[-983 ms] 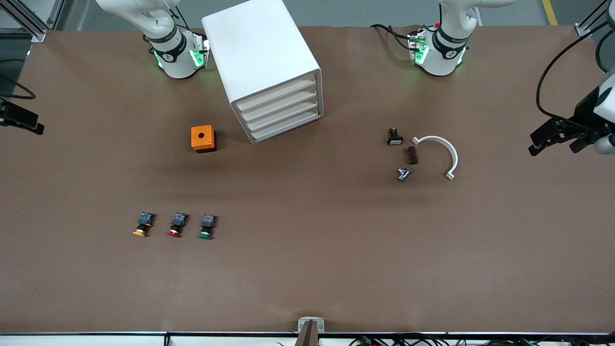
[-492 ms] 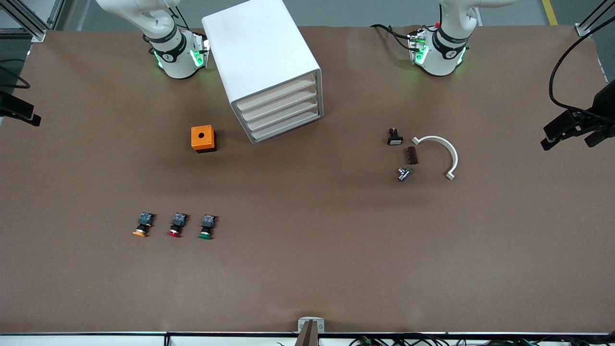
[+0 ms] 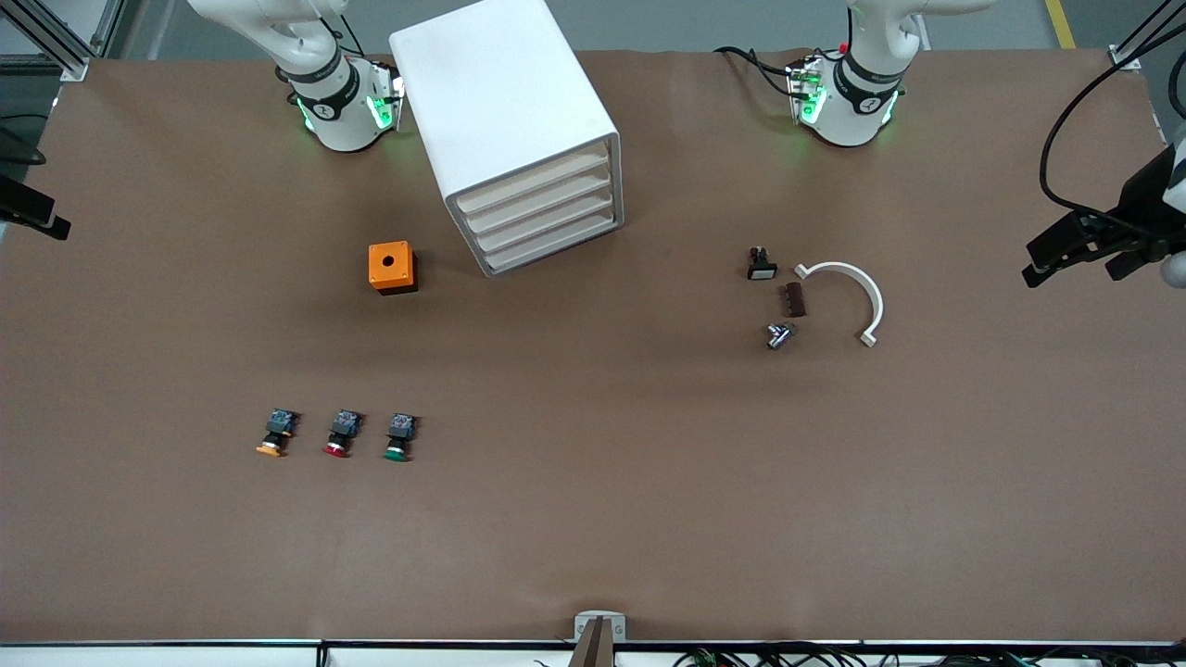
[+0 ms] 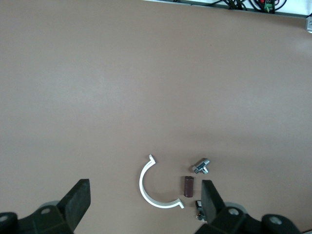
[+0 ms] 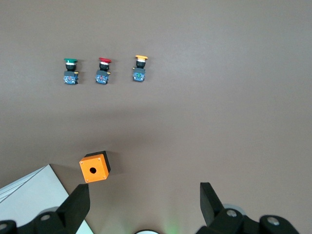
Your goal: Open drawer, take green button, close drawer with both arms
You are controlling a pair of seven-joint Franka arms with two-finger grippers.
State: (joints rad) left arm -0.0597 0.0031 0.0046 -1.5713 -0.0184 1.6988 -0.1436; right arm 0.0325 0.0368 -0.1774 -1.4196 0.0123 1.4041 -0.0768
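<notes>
The white cabinet [image 3: 505, 102] stands between the arm bases with all four cream-fronted drawers shut. The drawer [image 3: 547, 222] is third from the top. The green-capped button [image 3: 397, 438] lies on the table nearer the front camera, toward the right arm's end, and also shows in the right wrist view [image 5: 70, 70]. My left gripper [image 3: 1079, 259] hangs open and empty over the left arm's end of the table; its wrist view shows the jaws wide apart [image 4: 144, 200]. My right gripper [image 3: 32, 213] is at the other table end, open and empty [image 5: 144, 202].
A red-capped button [image 3: 339, 434] and a yellow-orange-capped one [image 3: 275, 434] lie beside the green one. An orange box [image 3: 392, 267] sits beside the cabinet. A white arc [image 3: 857, 287], a brown cylinder [image 3: 794, 299], a metal bolt [image 3: 777, 335] and a small black switch [image 3: 762, 264] lie toward the left arm's end.
The left gripper drew outward, then came back a little over the table end. The right gripper drifted slightly toward the table edge. Nothing on the table moved.
</notes>
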